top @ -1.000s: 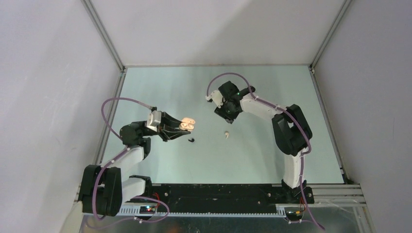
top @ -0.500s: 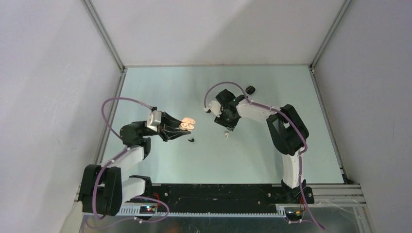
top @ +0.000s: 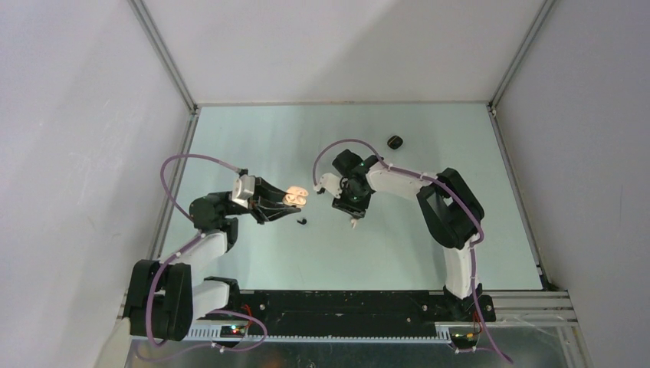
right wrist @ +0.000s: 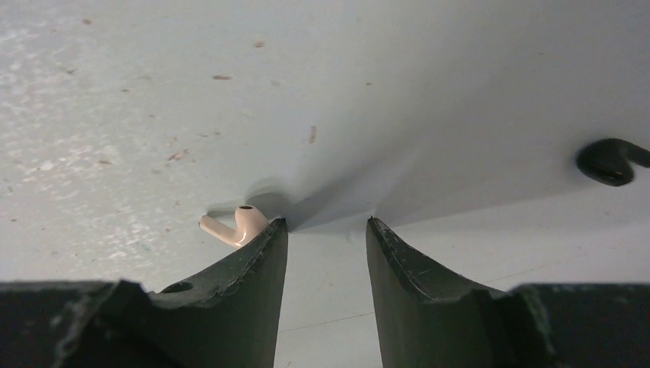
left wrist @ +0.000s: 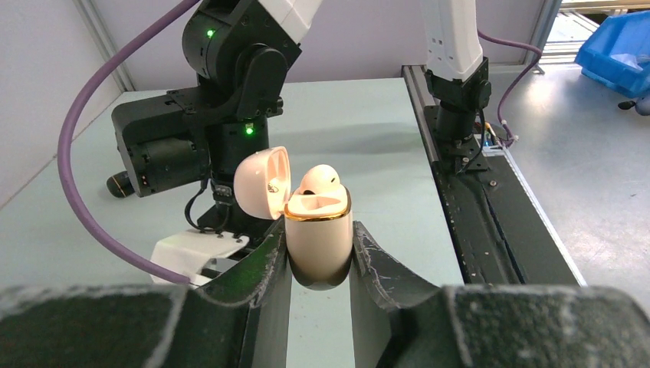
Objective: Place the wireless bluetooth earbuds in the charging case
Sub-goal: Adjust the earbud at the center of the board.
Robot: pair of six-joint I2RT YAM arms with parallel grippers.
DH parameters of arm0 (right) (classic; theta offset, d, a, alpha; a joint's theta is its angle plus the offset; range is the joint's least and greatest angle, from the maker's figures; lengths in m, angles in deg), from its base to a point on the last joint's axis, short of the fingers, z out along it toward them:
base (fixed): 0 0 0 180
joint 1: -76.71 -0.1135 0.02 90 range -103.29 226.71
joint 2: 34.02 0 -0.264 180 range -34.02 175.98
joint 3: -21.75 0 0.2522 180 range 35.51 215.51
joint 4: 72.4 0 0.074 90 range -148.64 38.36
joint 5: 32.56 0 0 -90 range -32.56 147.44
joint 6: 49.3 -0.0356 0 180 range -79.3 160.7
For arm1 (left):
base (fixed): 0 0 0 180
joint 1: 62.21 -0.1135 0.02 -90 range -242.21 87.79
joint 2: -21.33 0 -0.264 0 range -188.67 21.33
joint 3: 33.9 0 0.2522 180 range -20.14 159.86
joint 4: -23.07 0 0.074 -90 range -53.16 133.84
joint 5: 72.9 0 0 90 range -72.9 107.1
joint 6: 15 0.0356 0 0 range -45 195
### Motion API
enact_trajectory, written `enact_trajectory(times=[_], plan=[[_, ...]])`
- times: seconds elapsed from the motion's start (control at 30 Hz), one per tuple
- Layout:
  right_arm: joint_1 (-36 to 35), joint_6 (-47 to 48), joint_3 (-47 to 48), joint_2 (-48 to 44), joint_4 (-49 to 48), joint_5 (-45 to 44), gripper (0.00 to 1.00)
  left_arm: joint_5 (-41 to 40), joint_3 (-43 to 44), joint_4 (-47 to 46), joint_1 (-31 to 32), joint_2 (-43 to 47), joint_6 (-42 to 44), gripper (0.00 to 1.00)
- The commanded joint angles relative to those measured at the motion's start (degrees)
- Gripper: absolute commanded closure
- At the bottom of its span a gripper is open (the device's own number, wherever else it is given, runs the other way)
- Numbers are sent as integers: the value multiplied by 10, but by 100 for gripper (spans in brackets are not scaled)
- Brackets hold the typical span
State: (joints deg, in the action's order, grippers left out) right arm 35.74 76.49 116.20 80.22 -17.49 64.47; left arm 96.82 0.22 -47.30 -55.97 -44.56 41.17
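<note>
My left gripper [top: 287, 201] is shut on the cream charging case [left wrist: 318, 238] and holds it upright above the table. The case's lid [left wrist: 263, 182] is open and one cream earbud [left wrist: 319, 178] sits in it. My right gripper [right wrist: 326, 224] is open, its tips down at the table. A loose cream earbud [right wrist: 234, 225] lies just outside its left finger [right wrist: 253, 268], not between the jaws. In the top view the right gripper [top: 353, 213] hangs over that spot. A black earbud [top: 302, 221] lies on the table below the case and also shows in the right wrist view [right wrist: 611, 161].
A small black rounded object [top: 395, 142] lies on the table behind the right arm. The table [top: 253, 138] is walled at the back and on both sides. The arms' base rail [top: 345, 307] runs along the near edge.
My right gripper has moved toward the near edge, down over the loose cream earbud, uncovering the black object behind it. The left gripper and case have not moved.
</note>
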Motion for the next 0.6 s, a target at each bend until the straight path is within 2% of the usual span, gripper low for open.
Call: enact_trajectory(times=[0.0,0.2,0.57], plan=[[-6,25,-14,-12,45,18,53,0,-2,-32,-3,1,15,100],[-5,42,-15,-19,80,51,55,0,-3,-32,-3,0,16,100],[-27,40,-23,-20,64,96,55,1,-3,-32,-3,0,16,100]])
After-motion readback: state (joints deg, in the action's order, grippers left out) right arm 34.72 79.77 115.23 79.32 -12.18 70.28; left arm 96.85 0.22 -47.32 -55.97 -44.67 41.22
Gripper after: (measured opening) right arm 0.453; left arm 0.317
